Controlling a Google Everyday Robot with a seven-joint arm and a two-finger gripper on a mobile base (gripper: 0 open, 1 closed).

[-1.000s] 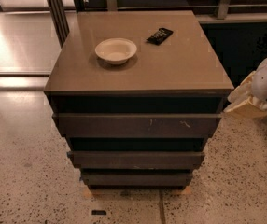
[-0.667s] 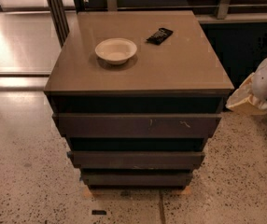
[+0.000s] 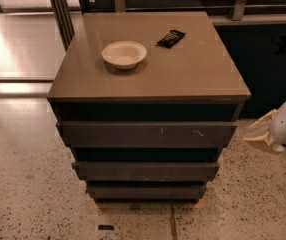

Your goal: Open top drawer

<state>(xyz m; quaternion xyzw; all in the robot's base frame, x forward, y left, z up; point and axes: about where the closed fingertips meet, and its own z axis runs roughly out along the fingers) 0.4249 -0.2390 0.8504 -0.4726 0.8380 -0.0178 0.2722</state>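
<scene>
Cabinet seen from the front and above, as I view it through the 1 camera. The flat tan top [image 3: 193, 74] carries 2 things: a shallow cream bowl [image 3: 124, 54] left of centre, upright, with only its own pale inside showing, and a small black flat object [image 3: 171, 38] lying askew behind and to the right of the bowl, apart from it.

Below the top, past a dark recess, 3 handle-less fronts stack in steps, each narrower than the one above. The top drawer [image 3: 133, 134] is the widest. Its long grey-brown front runs almost the full width of the cabinet and bears small pale scratches [image 3: 198, 132] right of centre. I see none of its interior, so any contents are hidden from me. The middle drawer [image 3: 143, 170] and the bottom drawer [image 3: 145, 190] sit under it, also showing their fronts only.

The gripper [image 3: 259, 134] hangs at the right edge of the view, beside the cabinet's right side at about the height of the top drawer, apart from it. A pale tan tip points toward the drawer's right end, with the white body behind it partly cut off by the frame. Whether it is spread or closed I cannot make out, and I see nothing in its grasp.

The cabinet stands on a speckled floor [image 3: 28, 194], where a small dark mark [image 3: 105, 227] lies in front.
</scene>
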